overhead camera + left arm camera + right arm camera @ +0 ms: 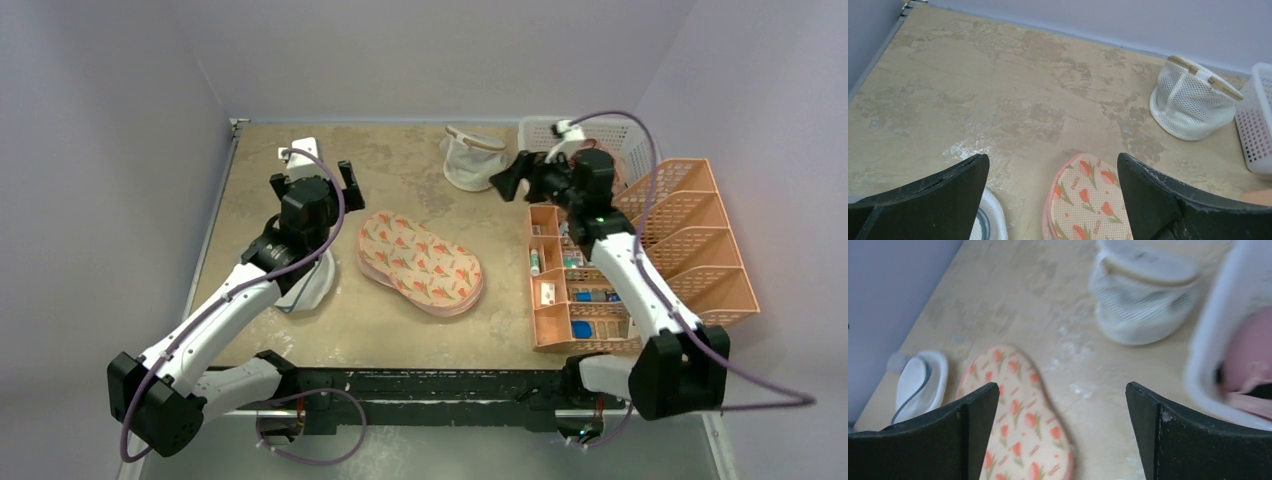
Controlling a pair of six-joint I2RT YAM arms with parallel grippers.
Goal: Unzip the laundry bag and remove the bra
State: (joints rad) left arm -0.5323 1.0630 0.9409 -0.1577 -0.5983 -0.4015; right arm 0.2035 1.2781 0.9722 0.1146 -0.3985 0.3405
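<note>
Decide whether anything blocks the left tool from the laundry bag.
Nothing visible does: only bare table lies between the open left tool and the laundry bag; the round white pouch sits off that path.

The flat peach fabric laundry bag [420, 262] carries orange-red tulip flowers on green stems, with a pink edge. The cup-shaped mesh pouch [472, 160] is white with tan trim. The perforated plastic rack [690, 240] is orange, and the tabletop [400, 330] is mottled beige.

Laundry bag [421, 262]: matt woven cloth, finely dimpled. Benchtop [400, 170]: matt, mottled, scuffed. Pouch [472, 158] at far edge: white open mesh. Rack [690, 240] at right edge: probably plastic.
</note>
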